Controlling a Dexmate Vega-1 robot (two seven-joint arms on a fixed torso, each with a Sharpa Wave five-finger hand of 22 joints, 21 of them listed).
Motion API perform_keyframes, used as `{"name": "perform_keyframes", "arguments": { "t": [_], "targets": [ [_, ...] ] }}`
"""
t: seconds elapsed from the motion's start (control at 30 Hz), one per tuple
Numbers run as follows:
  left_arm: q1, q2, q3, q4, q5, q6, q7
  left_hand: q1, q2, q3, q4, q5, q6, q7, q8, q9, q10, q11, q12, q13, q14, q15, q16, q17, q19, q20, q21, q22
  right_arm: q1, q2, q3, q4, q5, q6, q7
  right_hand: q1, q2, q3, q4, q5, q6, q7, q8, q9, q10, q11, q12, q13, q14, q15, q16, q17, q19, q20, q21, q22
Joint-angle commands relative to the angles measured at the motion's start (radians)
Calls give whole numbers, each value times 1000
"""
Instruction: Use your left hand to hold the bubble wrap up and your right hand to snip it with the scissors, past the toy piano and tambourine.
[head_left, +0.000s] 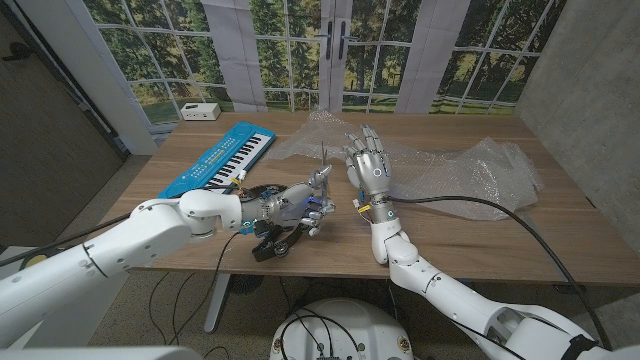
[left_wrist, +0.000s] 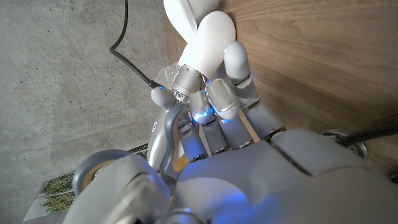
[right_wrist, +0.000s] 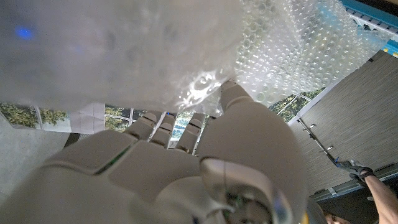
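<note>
**Hands look swapped on wrap and scissors: sort the grip first**

We see the bubble wrap (head_left: 440, 165) spread over the far middle and far right of the tabletop (head_left: 560, 240). The right hand (head_left: 368, 165) stands near the middle with fingers raised and apart, touching the wrap's near-left edge; the right wrist view puts the fingertips (right_wrist: 233, 90) against the film, but we cannot tell whether any is pinched.

The left hand (head_left: 298, 205) sits near the front edge, fingers curled around the scissors (head_left: 322, 168), whose thin tip points up towards the right hand. A dark object lies just under that hand; it is the tambourine.

The toy piano (head_left: 220, 160) lies at the far left. We can make out a tambourine under the left hand.

As we judge it, the task wants the left hand lifting and the right hand cutting, so the tool sits on the wrong side. To do the step well we need:
- wrap lifted taut off the tabletop
- blades open before meeting the film
- blade tip kept away from the right hand's fingers
</note>
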Motion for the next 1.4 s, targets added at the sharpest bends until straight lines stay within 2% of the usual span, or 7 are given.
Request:
{"name": "perform_keyframes", "arguments": {
  "t": [0.03,0.3,0.97,1.4],
  "targets": [
    [-26,-25,33,19,1,16,-36,2,10,-3,3,7,4,8,652,1,42,-45,4,3,6,0,4,5,3,-5,4,0,-5,18,23,0,-12,19,0,11,1,11,2,6,0,4,-3,2,11,0,-4,5,9,-183,7,3,-1,-7,4,2],
    [-28,-26,39,15,4,17,-39,1,10,-3,3,6,1,11,652,1,42,-45,4,3,6,0,4,5,1,-4,5,1,2,28,30,19,-15,24,0,12,1,12,3,5,0,5,-3,1,11,0,-5,5,8,-183,8,4,-2,-7,5,2],
    [-32,-29,45,15,6,19,-40,2,11,-3,3,6,2,14,652,1,43,-42,5,3,4,1,4,5,-1,-4,9,4,-4,20,32,2,4,20,0,16,0,15,5,5,2,5,-3,-3,10,0,-9,6,5,-184,10,8,-2,-8,7,2],
    [-19,-24,38,13,3,12,-27,3,12,-3,3,5,1,12,651,0,41,-43,4,3,3,0,4,5,0,-5,7,-2,-2,-13,-9,-34,38,-5,0,18,-1,17,7,4,1,7,-3,-5,11,0,-11,7,5,-184,13,10,0,-8,9,2]
  ]
}}
